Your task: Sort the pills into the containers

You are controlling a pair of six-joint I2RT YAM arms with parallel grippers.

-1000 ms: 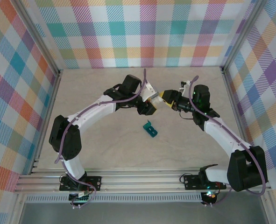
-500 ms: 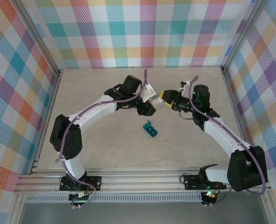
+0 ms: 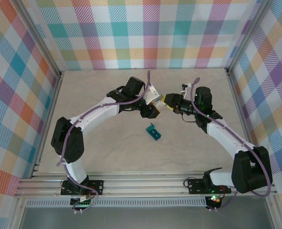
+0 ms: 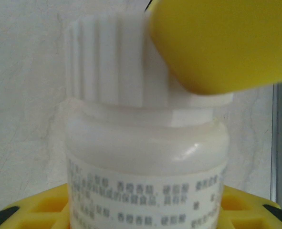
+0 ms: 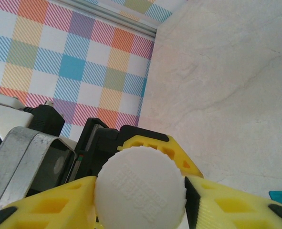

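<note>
Left arm (image 3: 98, 112) and right arm (image 3: 222, 133) arch inward, wrists close together at the white bottle (image 4: 145, 162). Left gripper (image 3: 155, 101), on the bottle's left: fingers (image 4: 36, 210) clamped on its body. Right gripper (image 3: 167, 101), on the bottle's right: fingers (image 5: 226, 200) pressed against both sides of its cap (image 5: 140, 191).

Open table (image 3: 102, 152) rings the pill box (image 3: 153, 131); left arm (image 3: 100, 112) and right arm (image 3: 222, 136), meeting beyond, perhaps crowd that side.

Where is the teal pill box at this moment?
Top external view: the teal pill box lies alone near the centre of the table, just nearer the arm bases than the white bottle between the left gripper and right gripper.
</note>
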